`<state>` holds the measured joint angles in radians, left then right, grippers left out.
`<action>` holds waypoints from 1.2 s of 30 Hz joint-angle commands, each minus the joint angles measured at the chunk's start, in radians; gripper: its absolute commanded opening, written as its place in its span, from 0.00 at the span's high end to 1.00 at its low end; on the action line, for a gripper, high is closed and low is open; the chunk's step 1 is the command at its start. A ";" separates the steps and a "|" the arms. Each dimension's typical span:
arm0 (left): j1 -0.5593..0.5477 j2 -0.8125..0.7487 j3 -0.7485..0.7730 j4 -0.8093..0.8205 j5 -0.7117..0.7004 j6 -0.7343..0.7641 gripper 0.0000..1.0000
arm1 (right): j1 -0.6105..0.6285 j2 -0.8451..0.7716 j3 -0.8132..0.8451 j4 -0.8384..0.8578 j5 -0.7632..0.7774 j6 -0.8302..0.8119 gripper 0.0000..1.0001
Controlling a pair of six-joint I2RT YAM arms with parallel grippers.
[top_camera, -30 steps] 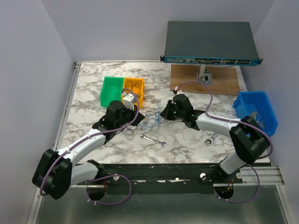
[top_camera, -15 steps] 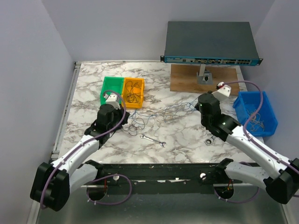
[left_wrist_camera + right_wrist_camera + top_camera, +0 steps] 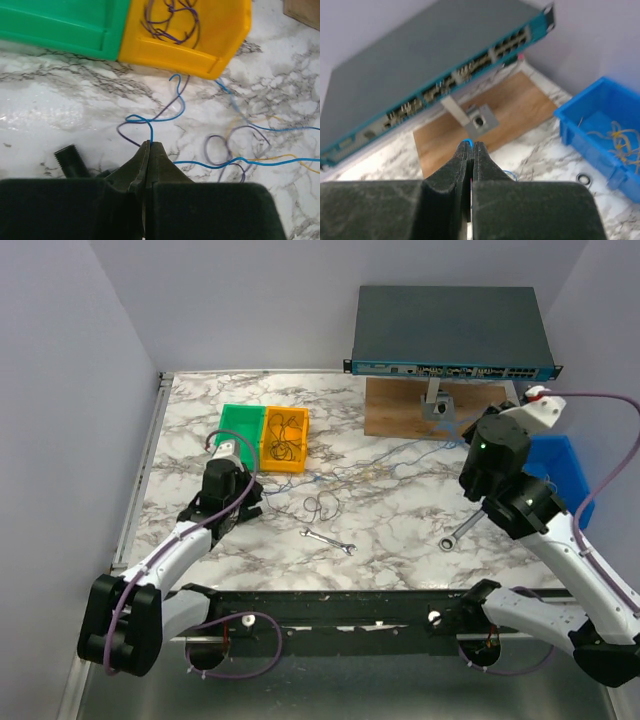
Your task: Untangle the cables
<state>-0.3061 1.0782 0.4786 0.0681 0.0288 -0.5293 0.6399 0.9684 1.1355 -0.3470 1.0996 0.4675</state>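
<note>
Two tools, both clenched: left tool [image 3: 150, 146] nipped a blue cable [image 3: 151, 131] by its end low on the bench [image 3: 400, 530], right tool [image 3: 471, 146] pinched a blue end too, up nr the far switch [image 3: 420, 65]. Judged partway: blue strand drawn out across mid-bench, yellow & dark cables [image 3: 318, 505] looped there, unsorted. Vs 1 s earlier: tools were close together over the knot, now well apart

Green bin [image 3: 240, 422], orange bin [image 3: 285, 466], blue bin [image 3: 563, 462], network switch [image 3: 450, 335], wrench [image 3: 328, 541]
</note>
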 commanded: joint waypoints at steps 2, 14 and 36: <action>0.080 0.006 -0.018 -0.007 0.025 -0.088 1.00 | -0.009 -0.031 0.125 0.052 0.172 -0.221 0.99; -0.005 -0.058 -0.008 0.068 0.132 0.041 0.74 | -0.008 0.069 0.248 -0.108 -0.398 -0.191 1.00; -0.266 -0.029 0.349 0.208 0.362 0.154 0.01 | -0.008 0.259 0.365 -0.116 -1.231 -0.145 0.99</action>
<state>-0.5537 1.0130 0.7414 0.1997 0.2691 -0.4141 0.6331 1.2110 1.4673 -0.4515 0.0452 0.3210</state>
